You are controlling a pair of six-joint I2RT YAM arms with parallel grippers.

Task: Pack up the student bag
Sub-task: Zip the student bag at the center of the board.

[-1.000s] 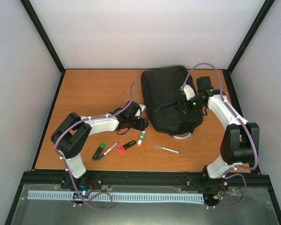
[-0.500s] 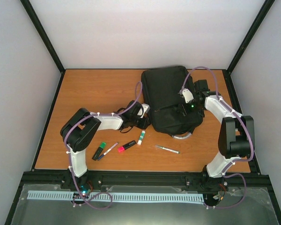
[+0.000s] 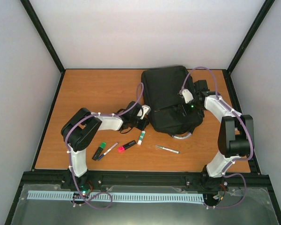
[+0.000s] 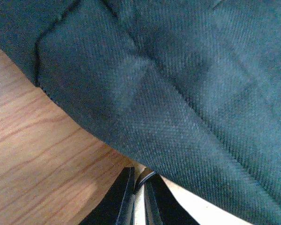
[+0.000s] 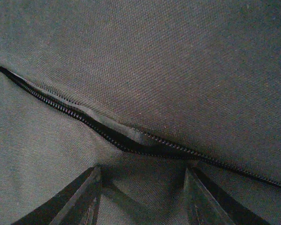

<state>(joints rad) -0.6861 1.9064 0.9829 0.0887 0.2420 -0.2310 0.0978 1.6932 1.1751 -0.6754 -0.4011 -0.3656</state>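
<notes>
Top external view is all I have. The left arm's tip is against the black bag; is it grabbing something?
Observer: Left wrist view: the left fingers stand almost together at the student bag's edge; a grip on fabric I cannot confirm.
Operator: And the right arm?
Observer: The right fingers stand apart on the fabric, just below a zip.
Operator: Zip closed?
Observer: Partly open; a gap shows there.

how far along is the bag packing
Done: the zip on the bag gapes slightly. In hand: the left tool is closed at the bag's edge, the right tool open over the zip. Left: all five pens lie on the table, none packed.
</notes>
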